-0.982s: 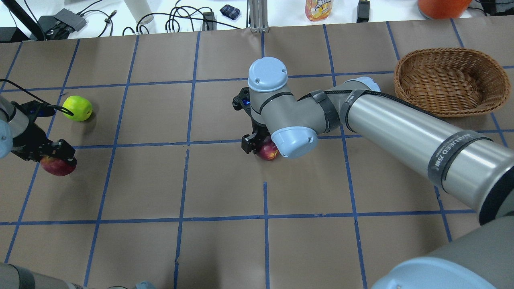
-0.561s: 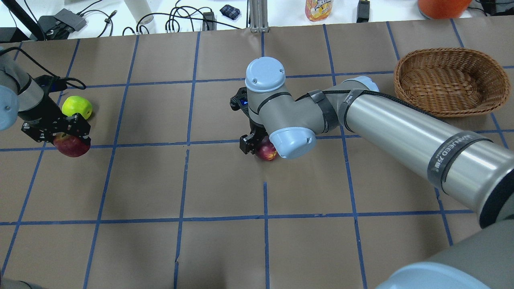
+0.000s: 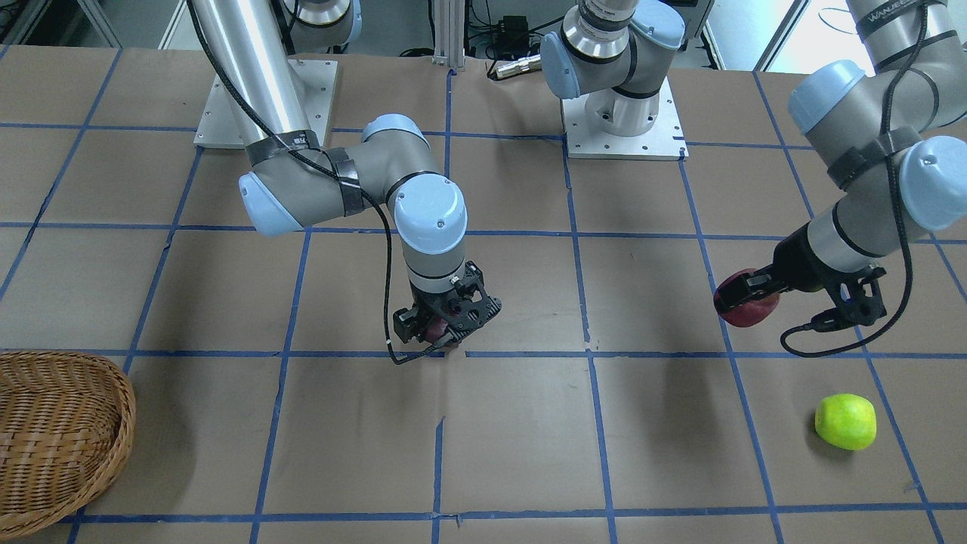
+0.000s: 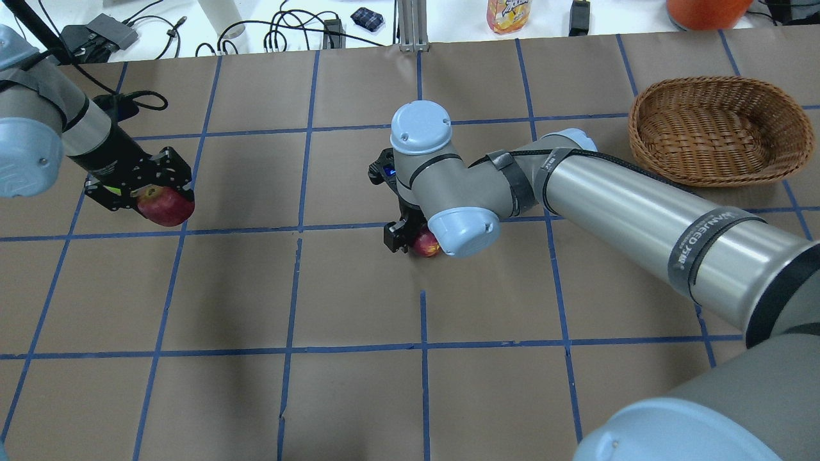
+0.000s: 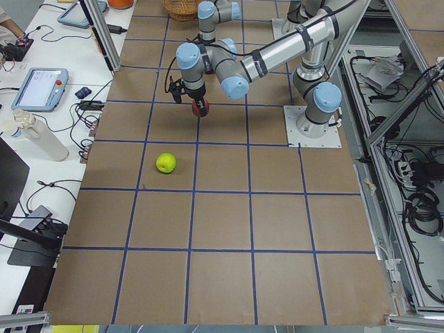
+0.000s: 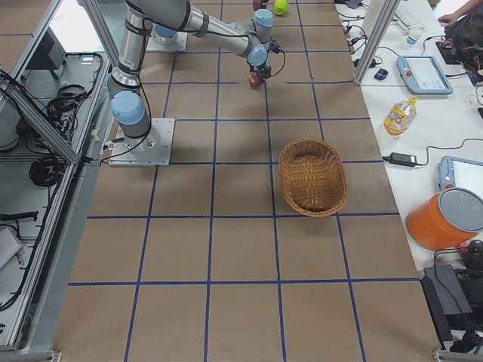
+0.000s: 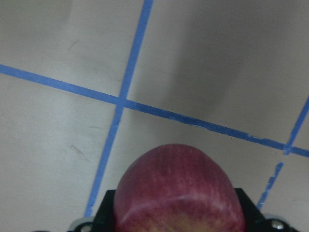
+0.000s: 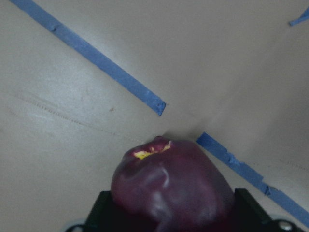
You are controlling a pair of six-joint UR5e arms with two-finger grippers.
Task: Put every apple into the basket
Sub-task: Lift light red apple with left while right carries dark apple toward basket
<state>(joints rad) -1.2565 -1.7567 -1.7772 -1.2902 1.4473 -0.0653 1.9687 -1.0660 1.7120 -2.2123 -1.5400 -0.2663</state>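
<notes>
My left gripper (image 4: 163, 200) is shut on a dark red apple (image 4: 168, 208) and holds it above the table at the left; the apple also shows in the front view (image 3: 744, 308) and the left wrist view (image 7: 177, 191). My right gripper (image 4: 416, 242) is starting to close around a red apple with a yellow stem dimple (image 4: 427, 245), low over the table's middle; the apple looks dark maroon in the right wrist view (image 8: 169, 181). The yellow-green apple (image 3: 846, 421) lies on the table, mostly hidden behind the left gripper in the overhead view. The wicker basket (image 4: 640, 137) stands empty at the far right.
Blue tape lines grid the brown table. Beyond its far edge are cables, a bottle (image 4: 508, 14) and an orange container (image 4: 705, 11). The right arm's long forearm (image 4: 640, 211) stretches low between the basket and the table's middle.
My left gripper has carried its apple forward and to the right, and now covers the green apple in the overhead view. The right gripper has hardly moved.
</notes>
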